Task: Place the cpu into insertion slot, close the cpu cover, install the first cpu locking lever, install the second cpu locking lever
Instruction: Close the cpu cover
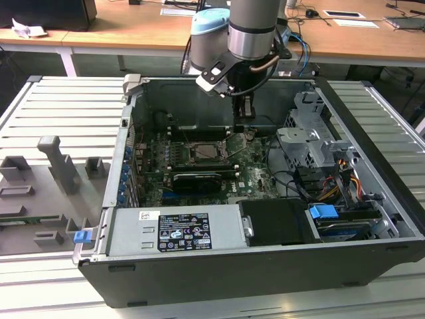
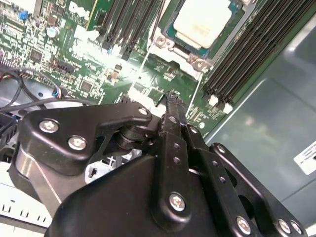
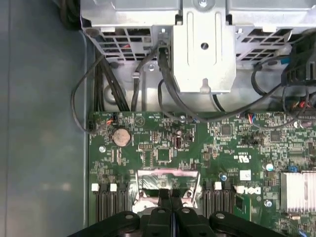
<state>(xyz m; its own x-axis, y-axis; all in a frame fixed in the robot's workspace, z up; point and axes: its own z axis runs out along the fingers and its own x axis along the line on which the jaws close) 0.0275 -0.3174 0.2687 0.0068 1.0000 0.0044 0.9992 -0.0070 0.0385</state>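
Gripper [image 2: 172,101]: clenched, fingers pressed together, nothing grasped; it is held above the green motherboard [image 2: 89,74]. Cpu [image 2: 202,19]: seated in the insertion slot [image 2: 164,42], apart from the fingertips, flanked by memory slots [image 2: 247,54].

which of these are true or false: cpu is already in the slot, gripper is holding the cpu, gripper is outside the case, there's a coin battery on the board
1. The cpu sits in the insertion slot. True.
2. The gripper holds the cpu. False: its fingers are shut together, apart from the cpu, which lies in the slot.
3. The gripper hangs outside the computer case. False: in the exterior view it is inside the open case, over the motherboard.
4. A round coin battery sits on the motherboard. True.
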